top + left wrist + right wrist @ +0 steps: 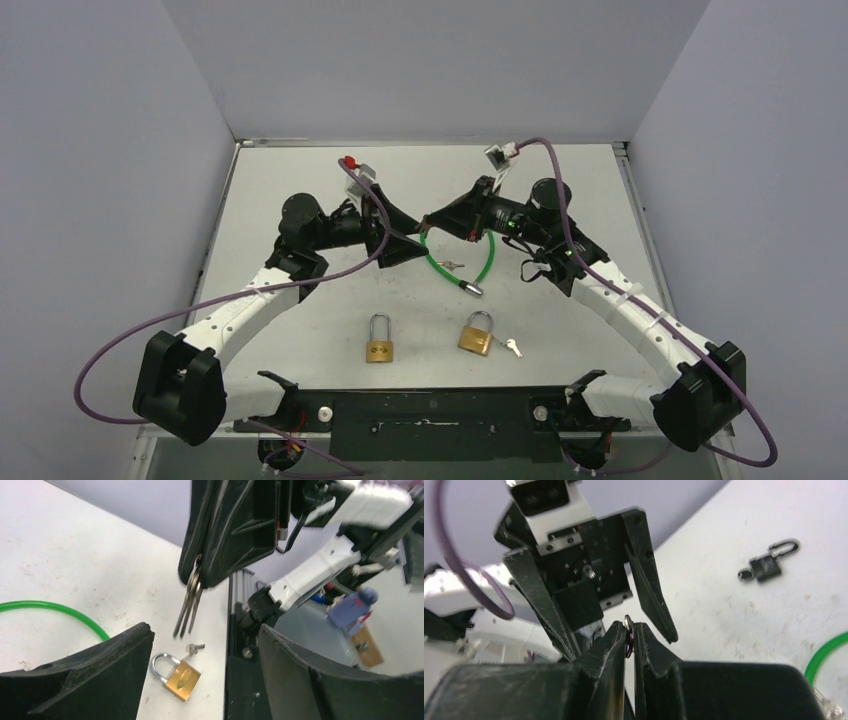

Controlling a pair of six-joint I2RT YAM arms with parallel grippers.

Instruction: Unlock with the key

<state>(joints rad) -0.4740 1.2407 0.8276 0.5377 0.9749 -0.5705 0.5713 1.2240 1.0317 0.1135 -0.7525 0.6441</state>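
Padlock (379,349) and second padlock (476,338): satin brass bodies, polished steel shackles. Keys (189,607): smooth, bare silvery metal. Cable loop (60,609): glossy green plastic coating. Table (300,180): matt white, scuffed, speckled with dark marks. Left gripper fingers (100,675): matt black moulded plastic.

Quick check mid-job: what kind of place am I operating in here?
Most likely a lab test cell: a scuffed white tabletop boxed in by plain grey wall panels, with a cluttered workroom visible beyond the table edge.
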